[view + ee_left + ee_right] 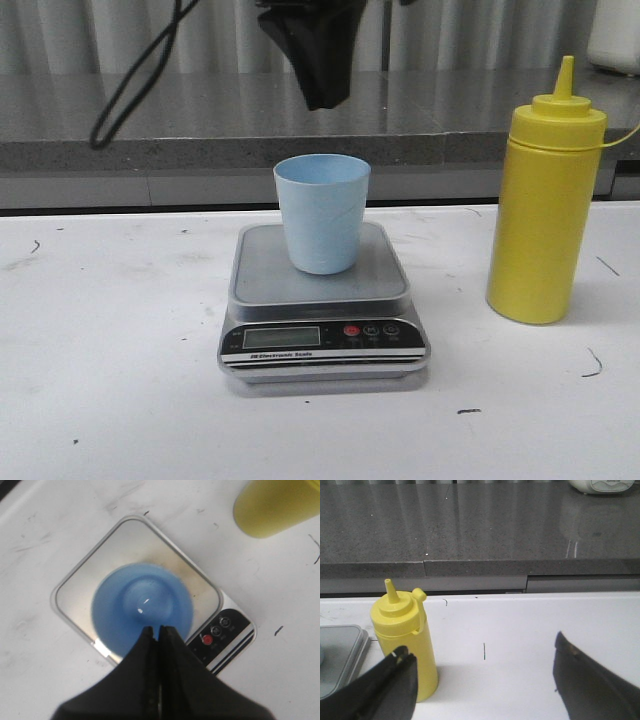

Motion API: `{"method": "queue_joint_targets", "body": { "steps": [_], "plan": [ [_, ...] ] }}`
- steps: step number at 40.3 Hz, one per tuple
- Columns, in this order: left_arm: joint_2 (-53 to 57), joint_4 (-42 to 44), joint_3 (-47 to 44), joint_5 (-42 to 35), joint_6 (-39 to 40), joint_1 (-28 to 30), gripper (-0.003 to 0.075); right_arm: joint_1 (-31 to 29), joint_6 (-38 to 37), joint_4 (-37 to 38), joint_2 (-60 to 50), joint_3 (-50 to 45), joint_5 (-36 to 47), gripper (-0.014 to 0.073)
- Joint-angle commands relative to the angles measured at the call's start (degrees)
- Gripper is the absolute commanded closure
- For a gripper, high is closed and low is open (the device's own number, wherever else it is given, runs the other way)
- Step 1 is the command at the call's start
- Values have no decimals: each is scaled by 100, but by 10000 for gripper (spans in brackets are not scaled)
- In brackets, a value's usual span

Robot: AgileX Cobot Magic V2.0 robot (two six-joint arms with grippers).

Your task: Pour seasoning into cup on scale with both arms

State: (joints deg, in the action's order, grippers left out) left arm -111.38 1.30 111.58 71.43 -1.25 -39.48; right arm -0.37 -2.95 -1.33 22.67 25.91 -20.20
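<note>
The pale blue cup (322, 213) stands upright on the steel platform of the scale (322, 300) in the middle of the table. My left gripper (320, 95) hangs shut above it, well clear of the rim. In the left wrist view the cup (142, 607) lies straight below the shut left gripper (156, 629), with the scale (80, 587) under it. The yellow seasoning bottle (545, 200) stands upright to the right of the scale. In the right wrist view my right gripper (480, 652) is open wide, and the seasoning (405, 635) stands just beyond one fingertip (400, 657), not between the fingers.
A grey stone counter (200, 130) runs along the back of the white table (110, 360). A white object (615, 35) sits on it at the far right. A black cable loop (135, 85) hangs at the upper left.
</note>
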Motion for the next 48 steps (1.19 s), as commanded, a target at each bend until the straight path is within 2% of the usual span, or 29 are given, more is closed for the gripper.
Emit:
{"method": "queue_joint_targets", "body": {
  "steps": [1, 11, 20, 30, 48],
  "plan": [
    [696, -7, -299, -119, 178, 269, 740, -11, 6, 17, 83, 223, 488, 14],
    [1827, -7, -1953, -1095, 355, 1073, 740, -11, 6, 17, 83, 223, 488, 14],
    [3210, -7, -3790, -2199, 482, 1820, 740, -11, 6, 17, 83, 223, 488, 14],
    [4752, -7, -5467, -3008, 521, 2580, 740, -11, 6, 17, 83, 223, 488, 14],
    [7885, -83, -7973, -5161, 521, 2712, 740, -11, 6, 17, 83, 223, 362, 14]
  ]
}}
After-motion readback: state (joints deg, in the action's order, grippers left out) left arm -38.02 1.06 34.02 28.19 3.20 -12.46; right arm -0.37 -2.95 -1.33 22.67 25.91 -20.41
